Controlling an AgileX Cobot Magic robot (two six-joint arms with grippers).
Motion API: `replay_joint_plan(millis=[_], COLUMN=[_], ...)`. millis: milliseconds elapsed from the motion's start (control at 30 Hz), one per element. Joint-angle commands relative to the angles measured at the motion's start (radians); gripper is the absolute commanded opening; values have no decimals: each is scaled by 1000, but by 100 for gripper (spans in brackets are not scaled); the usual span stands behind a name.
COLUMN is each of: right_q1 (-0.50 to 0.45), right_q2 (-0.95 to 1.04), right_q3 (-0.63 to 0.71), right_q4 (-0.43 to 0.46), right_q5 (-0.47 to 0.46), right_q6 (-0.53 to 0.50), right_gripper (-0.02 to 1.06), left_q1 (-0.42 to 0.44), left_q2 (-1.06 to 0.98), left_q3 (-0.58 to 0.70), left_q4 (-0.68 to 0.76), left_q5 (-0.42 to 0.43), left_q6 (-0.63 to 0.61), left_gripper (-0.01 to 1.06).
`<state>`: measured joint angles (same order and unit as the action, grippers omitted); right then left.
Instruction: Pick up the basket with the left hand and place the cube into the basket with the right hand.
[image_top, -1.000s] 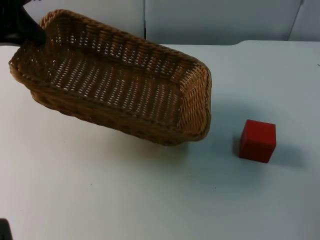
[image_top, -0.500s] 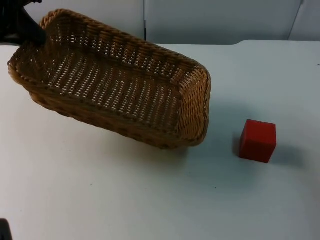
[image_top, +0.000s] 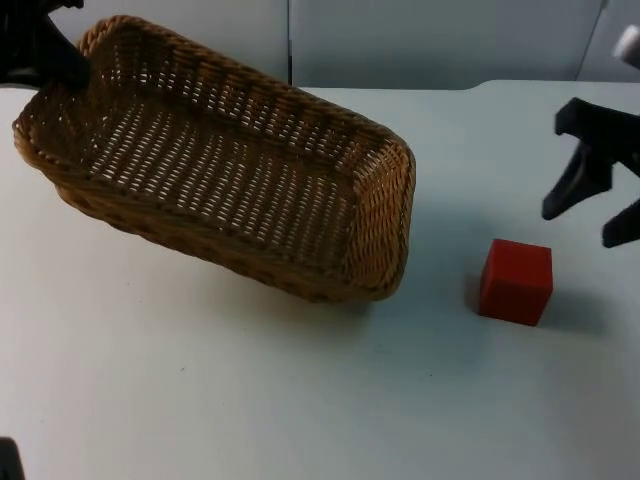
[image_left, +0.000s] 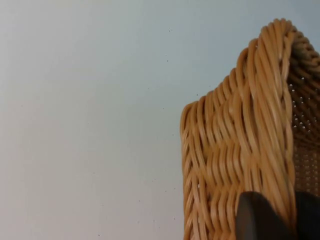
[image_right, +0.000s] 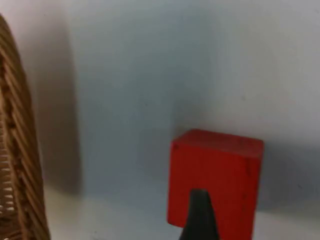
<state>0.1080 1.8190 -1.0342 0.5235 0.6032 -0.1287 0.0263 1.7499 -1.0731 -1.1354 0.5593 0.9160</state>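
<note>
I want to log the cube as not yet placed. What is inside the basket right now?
Nothing: the basket, held tilted by the left gripper, shows bare weave. The red cube sits on the table, below the open right gripper.

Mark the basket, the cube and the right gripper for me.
basket (image_top: 385, 215): top view, near end wall.
cube (image_top: 516, 281): top view, middle of the red block.
right gripper (image_top: 593, 222): top view, midway between its two spread fingertips, above the cube.

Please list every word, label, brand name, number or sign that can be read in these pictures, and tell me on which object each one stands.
There are none. The wicker basket, the red cube, the white table, the grey partition wall, the left gripper and the right gripper carry no readable text or marks.
</note>
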Motion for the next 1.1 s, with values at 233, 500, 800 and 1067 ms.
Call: replay_joint_plan(millis=[233,500,800,1067], right_q1=[98,98,101,111], right_q2=[115,146,153,164], right_q3=[-144,-144,-144,-144], right_q4=[-5,-172,-243,-235], right_q5=[25,109,127,125], right_q6=[71,184,211,201], right_gripper=[68,68,68,74], left_q1=[0,0,0,0], left_q2=[-4,-4,-4,-4], left_q3=[-3,-3,-3,-3], left_q4=[-46,-46,-46,-64], left_q5=[10,10,1,-4], left_q6=[0,0,0,25], left_gripper=[0,0,0,0])
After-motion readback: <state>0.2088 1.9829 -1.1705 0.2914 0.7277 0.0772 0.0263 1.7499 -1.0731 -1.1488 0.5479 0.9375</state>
